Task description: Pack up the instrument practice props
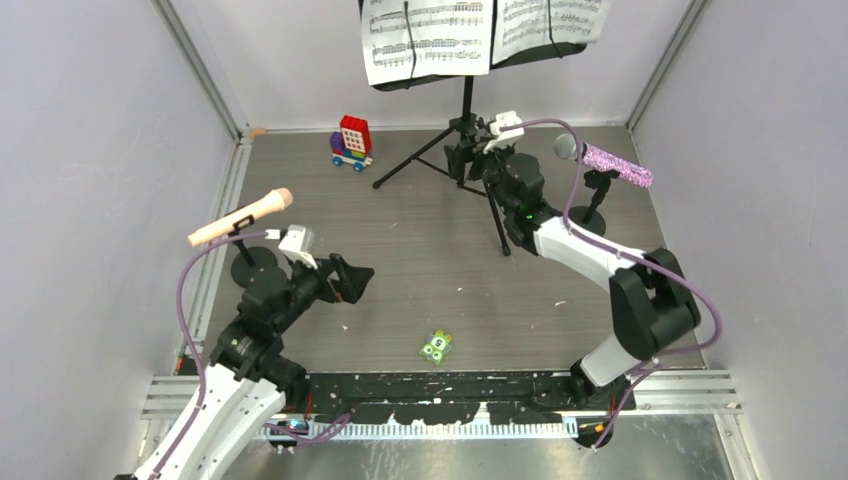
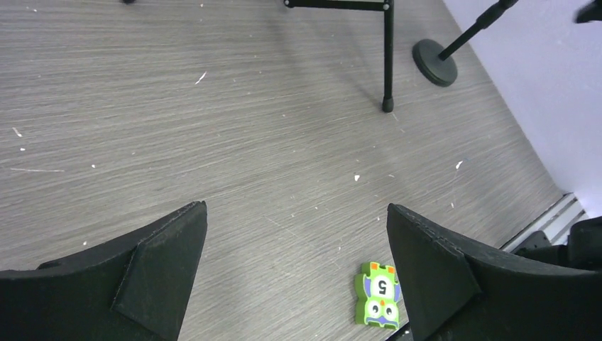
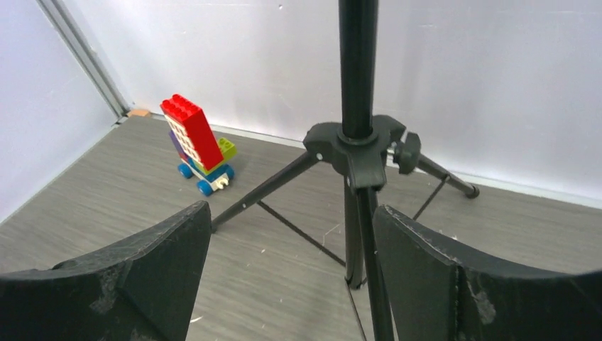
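Item: music stand [image 3: 357, 71], upright at far centre of counter [image 1: 420, 270], sheet-music pages [image 1: 430, 40] on top | Handling: stiff, top-heavy, probably light; grasp pole just above tripod hub | Right pincer [image 3: 291, 209]: spread wide, empty, facing pole | Left pincer [image 2: 294, 209]: spread wide, empty, over bare counter

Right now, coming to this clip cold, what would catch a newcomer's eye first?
The tall black music stand at the back centre, carrying white sheet-music pages, with the right gripper open just in front of it. Next, the pink microphone angled up at the left and the purple-glitter microphone at the right.
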